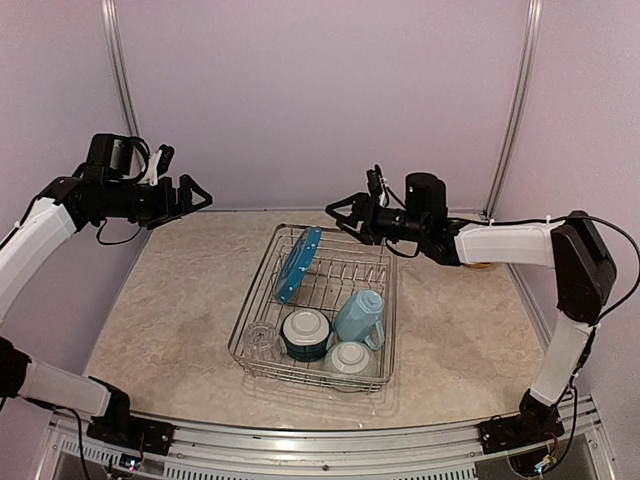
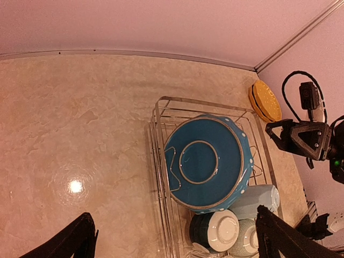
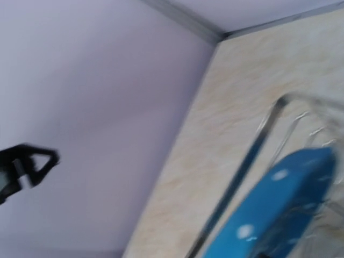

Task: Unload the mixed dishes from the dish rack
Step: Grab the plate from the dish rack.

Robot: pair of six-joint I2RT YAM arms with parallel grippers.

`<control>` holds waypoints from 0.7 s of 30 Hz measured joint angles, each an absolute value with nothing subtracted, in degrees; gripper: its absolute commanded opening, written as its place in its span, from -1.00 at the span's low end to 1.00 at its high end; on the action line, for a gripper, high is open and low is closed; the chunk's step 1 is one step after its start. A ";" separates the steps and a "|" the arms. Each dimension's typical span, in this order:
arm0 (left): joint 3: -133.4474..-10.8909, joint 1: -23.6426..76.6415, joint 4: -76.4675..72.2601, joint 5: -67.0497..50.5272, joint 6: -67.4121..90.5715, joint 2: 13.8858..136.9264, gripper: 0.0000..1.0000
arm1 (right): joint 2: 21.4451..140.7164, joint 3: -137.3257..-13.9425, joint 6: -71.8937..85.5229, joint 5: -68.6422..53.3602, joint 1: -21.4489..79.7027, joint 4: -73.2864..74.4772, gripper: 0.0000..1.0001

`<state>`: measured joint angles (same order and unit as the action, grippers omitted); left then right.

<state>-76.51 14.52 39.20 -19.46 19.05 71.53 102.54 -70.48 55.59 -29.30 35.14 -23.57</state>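
The dish rack (image 1: 385, 300) stands mid-table. In it a blue plate (image 1: 298, 262) stands on edge at the far left, with a light blue mug (image 1: 358, 315), a clear glass (image 1: 260, 340), a teal bowl (image 1: 306, 332) and a pale bowl (image 1: 350, 358) at the near end. Two yellow-orange plates (image 2: 266, 101) lie stacked on the table right of the rack. My left gripper (image 1: 190, 195) is open and empty, high over the far left of the table. My right gripper (image 1: 345, 212) is open and empty above the rack's far edge, near the blue plate (image 3: 279, 215).
The left wrist view looks down on the rack (image 2: 158, 161), the blue plate (image 2: 207, 161), the mug (image 2: 258, 201) and both bowls (image 2: 223, 230). The right wrist view is blurred. Walls close the table at the back and sides.
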 measured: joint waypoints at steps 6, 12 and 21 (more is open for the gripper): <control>-76.51 14.52 39.22 -19.49 19.05 71.70 0.98 | 107.24 -67.55 66.00 -31.40 37.65 -35.48 0.24; -76.51 14.48 39.22 -19.49 19.05 71.70 0.98 | 110.59 -66.35 71.37 -31.38 38.41 -40.64 0.22; -76.51 14.44 39.22 -19.53 19.07 71.72 0.98 | 114.98 -66.46 76.95 -31.92 39.40 -47.70 0.03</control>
<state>-76.51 14.44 39.22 -19.53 19.07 71.72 114.98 -66.46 76.95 -31.92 39.40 -47.70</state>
